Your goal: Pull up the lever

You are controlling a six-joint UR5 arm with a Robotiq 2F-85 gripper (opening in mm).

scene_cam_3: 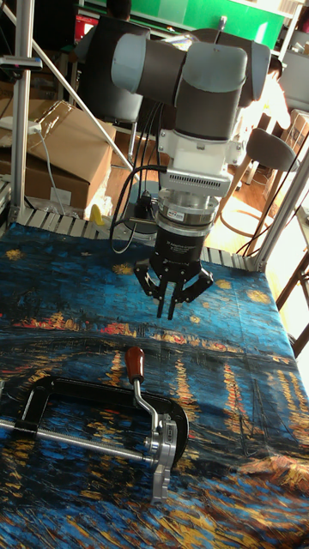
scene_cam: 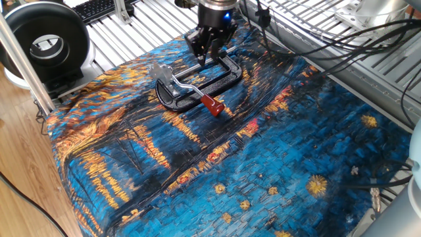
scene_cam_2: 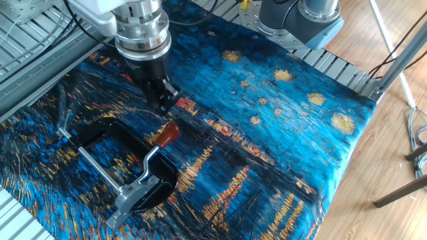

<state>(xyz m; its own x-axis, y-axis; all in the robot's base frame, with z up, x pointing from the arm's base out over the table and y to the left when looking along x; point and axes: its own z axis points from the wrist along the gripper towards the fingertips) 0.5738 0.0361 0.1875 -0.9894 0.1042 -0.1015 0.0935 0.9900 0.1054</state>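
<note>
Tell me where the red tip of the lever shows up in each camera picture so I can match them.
One fixed view: the red plastic-coated lever tip lies about midway across in the upper half, at the near end of the thin curved silver lever.
The other fixed view: it sits left of centre, just below the gripper.
Tall fixed view: it sits left of centre, lower than the gripper.
Shared landmark: the black oval cast-iron clamp frame.
</note>
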